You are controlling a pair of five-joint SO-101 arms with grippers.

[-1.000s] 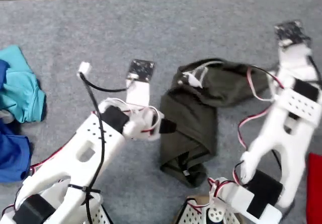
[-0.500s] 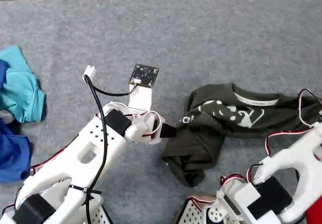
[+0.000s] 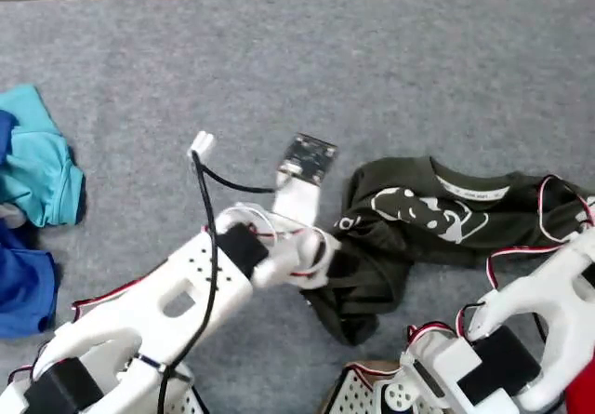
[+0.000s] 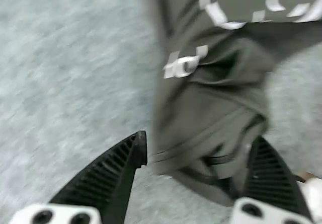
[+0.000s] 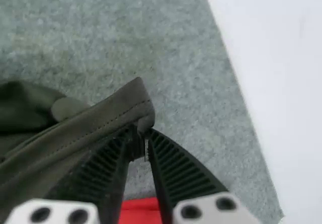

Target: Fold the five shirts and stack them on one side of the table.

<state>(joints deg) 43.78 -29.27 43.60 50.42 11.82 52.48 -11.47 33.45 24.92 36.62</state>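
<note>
1. The right gripper (image 5: 143, 138) has its jaws closed tight on a stitched hem of the green shirt (image 5: 75, 128); the cloth drapes from the pinch over one finger (image 5: 100, 168).
2. The left gripper (image 4: 198, 143) is spread wide and holds nothing; it straddles the bunched lower end of the green shirt (image 4: 216, 98), with one finger (image 4: 121, 163) over bare table just beside the cloth's edge and the other (image 4: 266, 168) by the crumpled folds; I cannot tell whether either finger touches the cloth.
3. In the high view the green shirt (image 3: 437, 219) lies on the table's right half; its white-printed chest and collar are spread face up toward the right edge, and its lower part is rumpled into a heap near the front, where the left gripper (image 3: 330, 256) sits.
4. The left arm (image 3: 167, 302) runs from the front left corner toward the centre; the right arm (image 3: 539, 293) stands at the front right.
5. Just beside the closed right gripper lies a red cloth (image 5: 136, 211), seen at the front right corner (image 3: 584, 377).
6. Well apart at the left edge a teal shirt (image 3: 37, 167) and a blue shirt (image 3: 23, 288) lie crumpled, the blue one nearer the front.
7. The table (image 3: 279, 60) is covered in grey felt.
</note>
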